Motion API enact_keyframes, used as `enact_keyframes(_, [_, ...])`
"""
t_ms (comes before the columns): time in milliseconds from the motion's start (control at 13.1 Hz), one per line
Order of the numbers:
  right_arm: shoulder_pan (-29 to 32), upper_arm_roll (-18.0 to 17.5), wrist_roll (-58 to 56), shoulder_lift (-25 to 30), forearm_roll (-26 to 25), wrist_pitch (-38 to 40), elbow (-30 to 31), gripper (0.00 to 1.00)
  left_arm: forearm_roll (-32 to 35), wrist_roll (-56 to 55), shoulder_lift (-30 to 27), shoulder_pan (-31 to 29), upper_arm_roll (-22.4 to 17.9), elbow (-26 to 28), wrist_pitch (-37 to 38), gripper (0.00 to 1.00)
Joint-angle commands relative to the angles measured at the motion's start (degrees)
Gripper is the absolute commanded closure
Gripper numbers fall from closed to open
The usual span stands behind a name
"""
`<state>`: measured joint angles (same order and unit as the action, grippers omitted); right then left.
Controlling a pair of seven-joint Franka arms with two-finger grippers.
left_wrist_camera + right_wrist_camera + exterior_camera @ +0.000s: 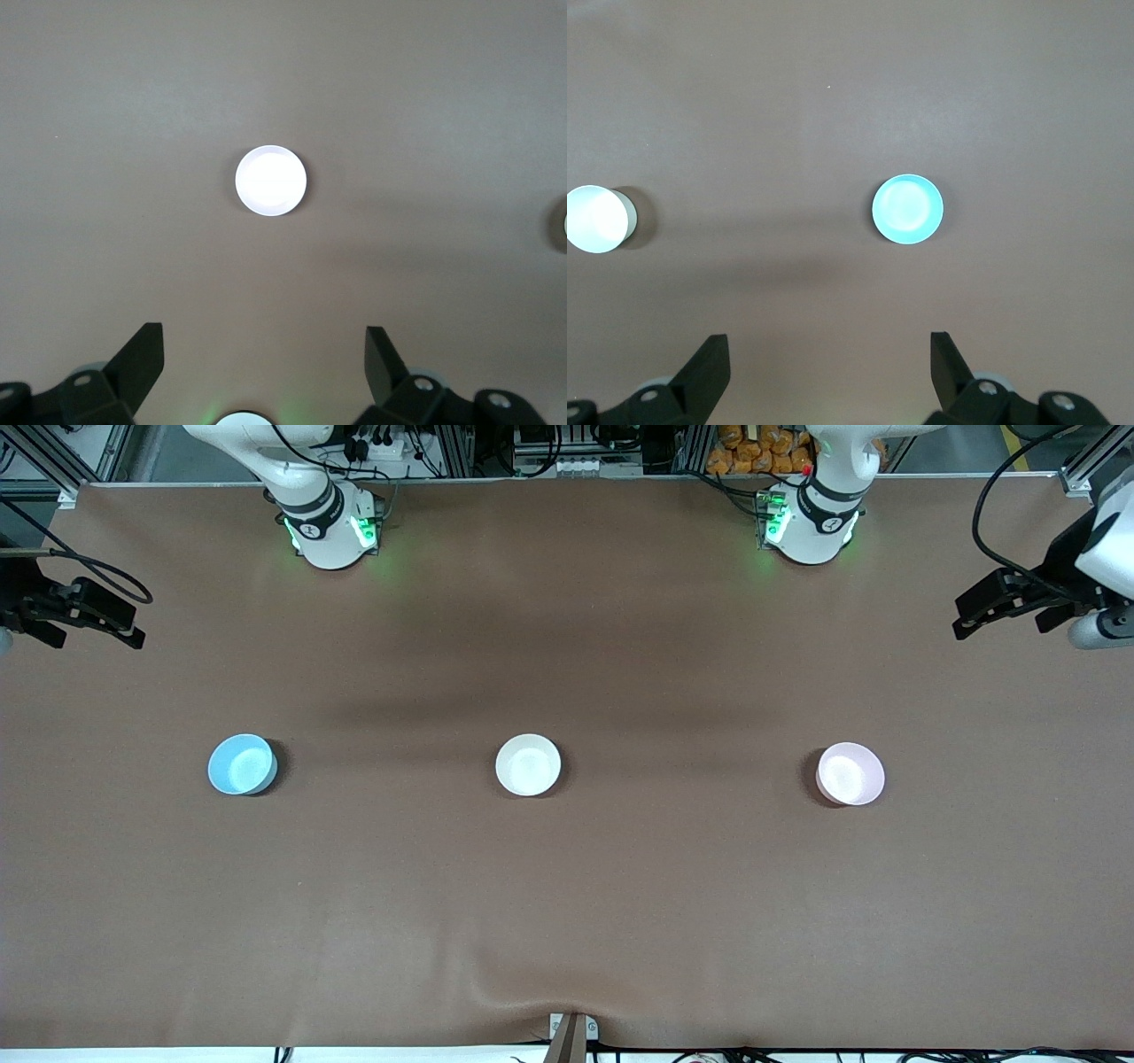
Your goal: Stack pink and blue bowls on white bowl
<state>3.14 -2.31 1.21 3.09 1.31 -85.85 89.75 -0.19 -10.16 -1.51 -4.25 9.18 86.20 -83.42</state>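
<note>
Three bowls stand in a row across the middle of the table. The blue bowl is toward the right arm's end, the white bowl is in the middle, and the pink bowl is toward the left arm's end. The pink bowl looks washed out almost white in the left wrist view. My left gripper hangs open and empty, high over its end of the table. My right gripper hangs open and empty, high over the other end.
The brown table cover bulges slightly at the edge nearest the front camera. The two arm bases stand along the edge farthest from that camera, each with a green light. A sliver of another bowl shows at the left wrist view's edge.
</note>
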Motion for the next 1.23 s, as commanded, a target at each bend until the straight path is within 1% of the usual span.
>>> enact_keyframes(0, [0.9, -0.4, -0.4, -0.3, 1.1, 0.9, -0.9, 0.0, 1.1, 1.0, 0.0, -0.6, -0.1, -1.1, 1.5, 0.0])
enact_keyframes(153, [0.9, -0.4, -0.4, -0.3, 1.1, 0.9, -0.9, 0.0, 1.1, 1.0, 0.0, -0.7, -0.9, -1.2, 1.5, 0.0])
enact_keyframes(536, [0.9, -0.4, -0.4, -0.4, 1.1, 0.9, -0.9, 0.0, 0.9, 1.3, 0.5, -0.7, -1.0, -1.1, 1.5, 0.0])
enact_keyframes(843, [1.0, -0.3, -0.4, -0.4, 1.1, 0.9, -0.9, 0.0, 0.9, 0.8, 0.5, -1.6, -1.0, -1.0, 1.5, 0.0])
enact_keyframes(1073, [1.0, -0.4, -0.4, -0.4, 1.1, 0.9, -0.9, 0.0, 1.0, 1.1, 0.2, -3.6, -1.7, -0.9, 1.7, 0.0])
enact_keyframes(1149, [1.1, -0.4, -0.4, -0.4, 1.1, 0.9, -0.9, 0.0, 1.0, 1.1, 0.1, -3.6, -1.7, -0.9, 2.8, 0.0])
